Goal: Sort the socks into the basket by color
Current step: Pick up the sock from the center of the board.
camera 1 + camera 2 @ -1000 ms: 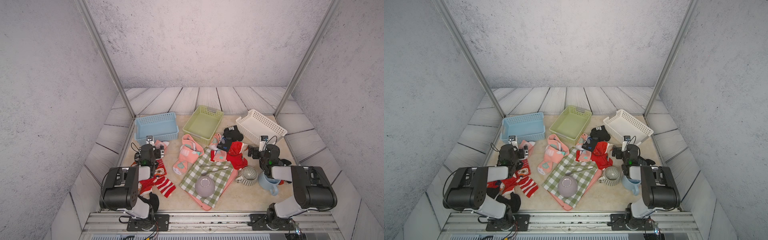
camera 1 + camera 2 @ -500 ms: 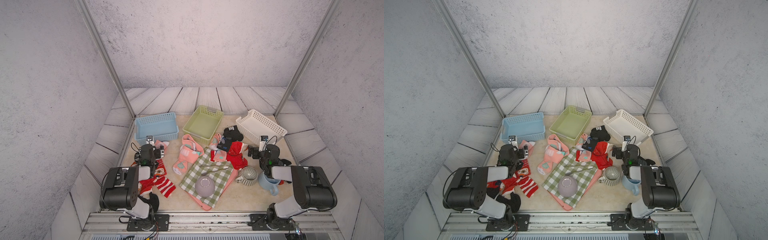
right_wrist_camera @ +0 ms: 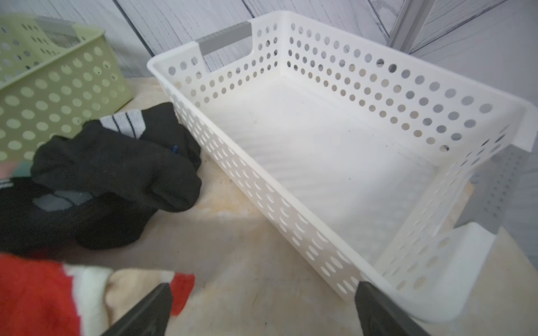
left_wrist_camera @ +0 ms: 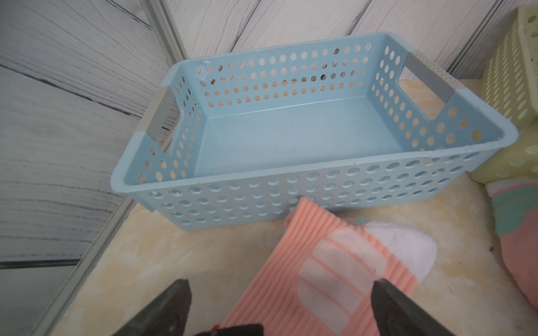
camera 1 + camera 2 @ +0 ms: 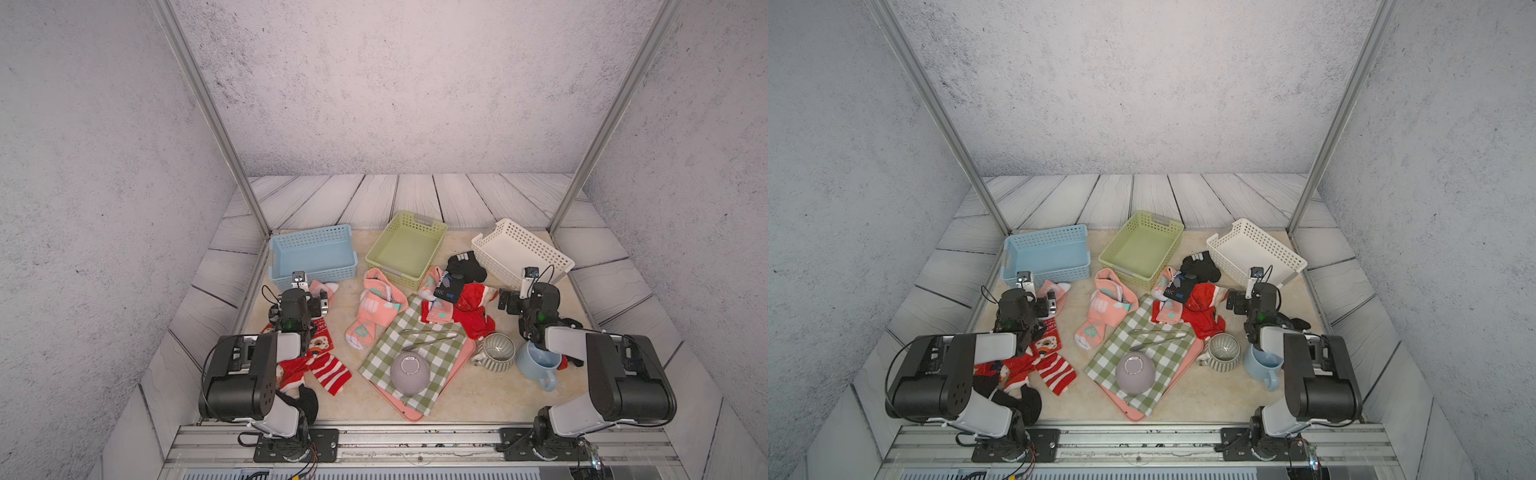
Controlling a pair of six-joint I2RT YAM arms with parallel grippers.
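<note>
Wide open and empty, the left pincer (image 4: 281,291) hangs over the salmon-pink sock (image 4: 329,270), whose long axis runs from it up to the near wall of the blue basket (image 4: 262,177).

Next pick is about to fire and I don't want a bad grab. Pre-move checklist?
1. Left end effector open: ok.
2. Right end effector open: ok.
3. Blue basket, green basket and white basket empty: ok.
4. Salmon-pink sock between the left jaws in the wrist view: ok, lying flat by the blue basket.
5. All socks in plain sight: not ok, red socks are partly hidden under the left arm.
6. Which colour goes in which basket: cannot tell.
</note>
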